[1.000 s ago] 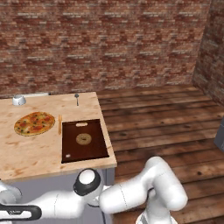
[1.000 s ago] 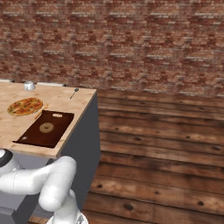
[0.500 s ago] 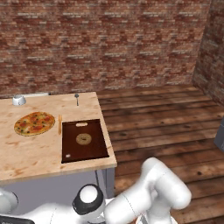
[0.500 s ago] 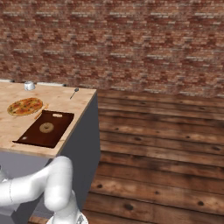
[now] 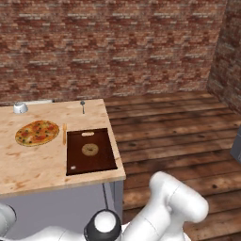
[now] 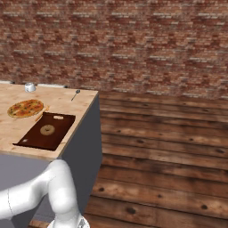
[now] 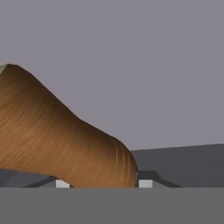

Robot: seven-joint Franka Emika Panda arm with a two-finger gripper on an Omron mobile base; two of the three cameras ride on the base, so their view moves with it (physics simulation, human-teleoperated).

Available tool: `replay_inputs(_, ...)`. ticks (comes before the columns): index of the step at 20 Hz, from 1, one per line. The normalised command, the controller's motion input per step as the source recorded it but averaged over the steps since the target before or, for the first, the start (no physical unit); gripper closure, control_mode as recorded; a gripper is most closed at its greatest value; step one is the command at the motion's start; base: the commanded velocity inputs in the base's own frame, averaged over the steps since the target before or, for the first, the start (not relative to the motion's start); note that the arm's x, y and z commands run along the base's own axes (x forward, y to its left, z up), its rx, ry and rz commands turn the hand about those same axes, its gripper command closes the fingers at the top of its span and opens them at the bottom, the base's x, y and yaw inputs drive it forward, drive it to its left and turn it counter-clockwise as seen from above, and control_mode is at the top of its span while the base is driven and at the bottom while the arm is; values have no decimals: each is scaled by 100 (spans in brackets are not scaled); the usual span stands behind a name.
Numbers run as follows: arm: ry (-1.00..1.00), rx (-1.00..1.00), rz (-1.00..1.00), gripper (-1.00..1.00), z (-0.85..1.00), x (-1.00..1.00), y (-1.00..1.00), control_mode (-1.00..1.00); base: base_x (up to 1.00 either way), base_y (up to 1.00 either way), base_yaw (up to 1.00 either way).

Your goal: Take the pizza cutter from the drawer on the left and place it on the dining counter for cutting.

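Pizza cutter right between the jaws, brown wooden handle lying crosswise from tip to tip and slanting up to one side. Jaws narrowed onto that handle, seemingly gripping it. Table well above and ahead, awaiting the lift.

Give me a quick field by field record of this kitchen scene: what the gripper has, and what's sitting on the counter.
gripper: closed around the brown wooden handle of the pizza cutter, seen close up in the hand view
surroundings of the grip: plain grey surfaces
dining counter: light wooden top on a grey base
pizza: flat on the counter, left of the board
cutting board: dark brown, near the counter's right edge
orange utensil: between pizza and board
metal spoon: at the far edge
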Motion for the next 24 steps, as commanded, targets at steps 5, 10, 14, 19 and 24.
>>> replay_inputs(5, 0, 0, 0, 100, 73, -22, -14, -100, 0, 0, 0)
replay_inputs(10, -3, 0, 0, 100, 79, -20, -26, -100, 0, 0, 0)
replay_inputs(14, -1, 0, 0, 100, 78, -4, -38, -100, 0, 0, 0)
replay_inputs(19, 0, 0, -1, 100, 69, 0, -58, -100, 0, 0, 0)
replay_inputs(24, -1, 0, -3, 100, 57, 0, -73, -100, 0, 0, 0)
